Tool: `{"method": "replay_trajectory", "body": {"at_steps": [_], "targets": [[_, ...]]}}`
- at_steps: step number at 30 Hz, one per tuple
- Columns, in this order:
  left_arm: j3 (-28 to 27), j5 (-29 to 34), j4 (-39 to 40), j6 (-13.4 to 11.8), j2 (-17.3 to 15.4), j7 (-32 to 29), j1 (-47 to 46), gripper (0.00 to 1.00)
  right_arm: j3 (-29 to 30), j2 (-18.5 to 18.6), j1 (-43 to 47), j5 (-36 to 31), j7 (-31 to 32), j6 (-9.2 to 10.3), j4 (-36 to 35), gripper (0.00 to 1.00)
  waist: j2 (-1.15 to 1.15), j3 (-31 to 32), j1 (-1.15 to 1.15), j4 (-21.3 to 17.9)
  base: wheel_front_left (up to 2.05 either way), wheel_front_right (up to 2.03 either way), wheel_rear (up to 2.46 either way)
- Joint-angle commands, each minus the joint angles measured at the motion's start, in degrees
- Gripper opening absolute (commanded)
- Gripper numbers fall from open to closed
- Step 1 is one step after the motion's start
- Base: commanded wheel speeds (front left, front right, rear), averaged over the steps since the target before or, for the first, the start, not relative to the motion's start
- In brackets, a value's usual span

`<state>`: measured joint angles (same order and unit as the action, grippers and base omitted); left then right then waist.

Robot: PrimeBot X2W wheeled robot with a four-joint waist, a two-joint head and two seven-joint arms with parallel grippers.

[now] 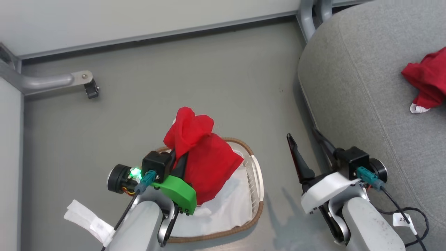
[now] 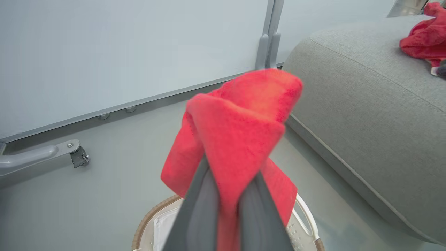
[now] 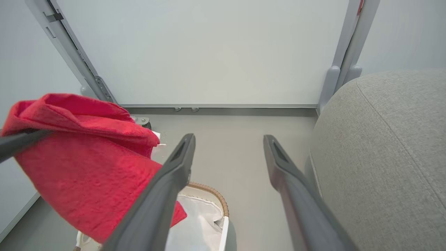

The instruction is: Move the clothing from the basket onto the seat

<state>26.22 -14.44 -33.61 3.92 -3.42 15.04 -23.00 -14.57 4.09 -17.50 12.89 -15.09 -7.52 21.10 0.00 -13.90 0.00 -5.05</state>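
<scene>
Counting first: two red garments, one basket, one seat, two grippers. One piece of the clothing (image 1: 204,164) hangs from the left gripper (image 1: 179,157), whose dark fingers (image 2: 205,209) are pinched tight on a fold of it. The cloth bunches up above the fingertips and drapes down below them over the basket (image 1: 253,174). It is bright red and soft, with a towel-like nap in the left wrist view (image 2: 237,132) and in the right wrist view (image 3: 83,164). In the head view its lower edge falls within the basket's outline; whether it touches the lining I cannot tell. The second red garment (image 1: 427,82) lies crumpled on the seat (image 1: 366,87), near that view's right edge, with a white cuff (image 1: 418,108) poking out at its lower end.

The basket is oval, with a perforated white wall, a brown woven-look rim and a white side handle (image 2: 306,216). It stands on the grey floor (image 1: 174,76), near the seat's front edge. Inside it lies a plain white liner (image 1: 226,205), rumpled across the bottom.

The right gripper (image 1: 302,134) has its jaws spread wide with nothing between them. It hovers over the floor between basket and seat, one finger (image 3: 296,181) running close along the grey cushion's side (image 3: 383,157)
</scene>
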Motion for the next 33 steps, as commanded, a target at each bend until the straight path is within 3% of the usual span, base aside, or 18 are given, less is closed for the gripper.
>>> {"method": "replay_trajectory", "body": {"at_steps": [1, 17, 27, 33], "targets": [[-0.5, 0.2, 1.2, 0.5, -0.3, 0.2, 1.1, 0.0, -0.4, 0.1, 1.3, -0.6, -0.1, 0.06, 0.2, 1.0, 0.0, 4.3, 0.0, 1.9, 0.0, 0.0, 0.0], [-2.5, 1.1, 12.0, 1.6, 0.3, 0.2, 1.2, 0.0, -2.5, -0.5, 6.0, -0.6, -0.1, 0.06, 1.0, 1.0, 0.0, 10.9, 0.0, 0.7, 0.0, 0.0, 0.0], [0.7, 0.0, 16.9, 1.3, 0.4, 0.2, 0.9, 0.0, -16.7, 1.1, -4.0, 0.1, -0.1, 0.06, -3.0, 1.0, 0.0, 10.8, 0.0, 1.2, 0.0, 0.0, 0.0], [4.2, -2.4, 18.6, 0.7, 0.4, 0.2, 0.0, 0.0, -22.7, 2.1, -12.5, -3.0, -0.1, 0.06, 0.3, 1.0, 0.0, 10.5, 0.0, 3.3, 0.0, 0.0, 0.0]]}}
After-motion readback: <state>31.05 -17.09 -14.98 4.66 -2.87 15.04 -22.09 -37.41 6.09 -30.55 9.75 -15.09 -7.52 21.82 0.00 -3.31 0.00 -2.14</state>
